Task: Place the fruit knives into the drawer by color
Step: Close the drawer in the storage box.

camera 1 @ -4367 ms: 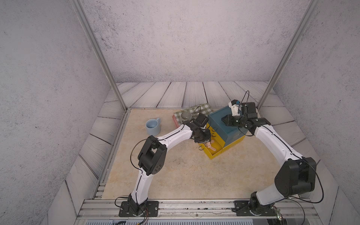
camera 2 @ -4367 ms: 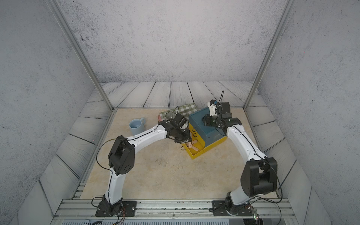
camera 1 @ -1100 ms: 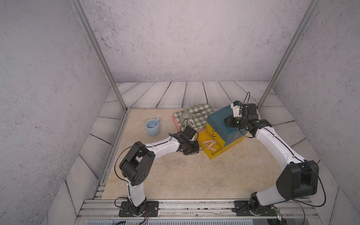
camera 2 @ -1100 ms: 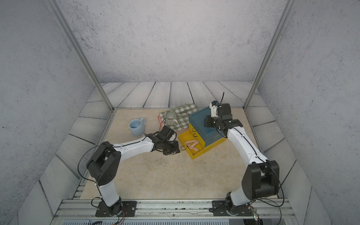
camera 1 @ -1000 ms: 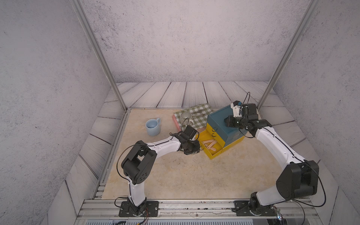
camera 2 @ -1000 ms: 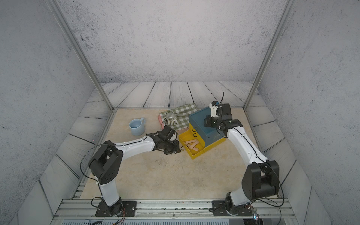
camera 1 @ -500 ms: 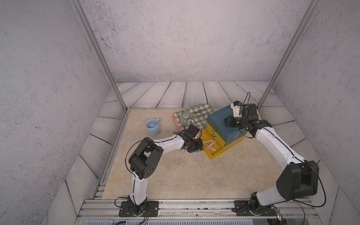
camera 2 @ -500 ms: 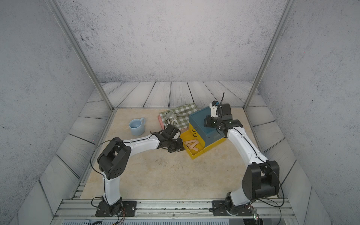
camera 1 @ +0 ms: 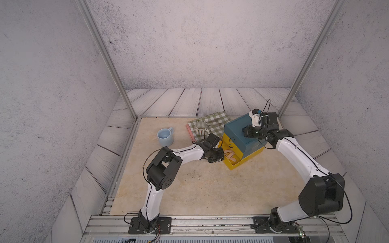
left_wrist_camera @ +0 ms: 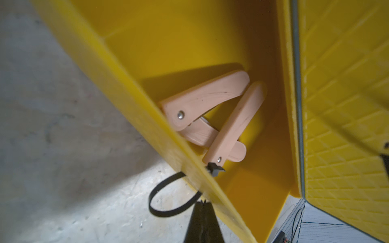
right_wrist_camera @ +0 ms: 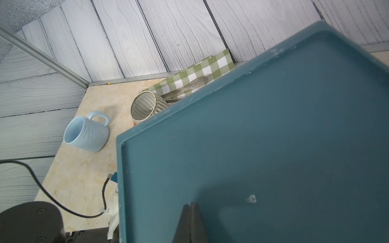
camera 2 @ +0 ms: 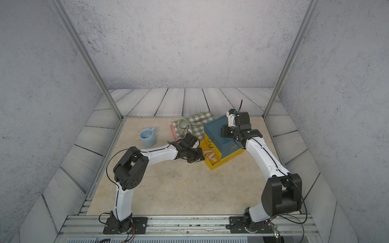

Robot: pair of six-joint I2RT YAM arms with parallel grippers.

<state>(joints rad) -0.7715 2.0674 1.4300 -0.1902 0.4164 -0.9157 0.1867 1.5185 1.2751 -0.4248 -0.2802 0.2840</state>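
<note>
The drawer (camera 1: 235, 128) is a small chest with a teal top and yellow lower drawers; it also shows in a top view (camera 2: 214, 129). Its bottom yellow drawer (left_wrist_camera: 210, 46) is pulled out. Three peach-pink fruit knives (left_wrist_camera: 208, 98) lie crossed inside it, also seen from above (camera 1: 230, 154). My left gripper (left_wrist_camera: 203, 202) is shut and empty, its tips against the outside of that drawer's front panel, beside the black ring pull (left_wrist_camera: 168, 212). My right gripper (right_wrist_camera: 192, 204) is shut and rests on the teal top (right_wrist_camera: 273, 136). No other knives show.
A light blue mug (camera 1: 165, 136) stands at the back left. A striped cup (camera 1: 200, 127) sits on the green checked cloth (camera 1: 212, 121) over a pink tray (camera 1: 189, 132), right behind my left gripper (camera 1: 216, 157). Metal tongs (right_wrist_camera: 189, 85) lie on the cloth.
My left gripper has moved down to the front panel of the open bottom drawer. The right arm has not visibly moved; the drawer has been pushed in a little.
</note>
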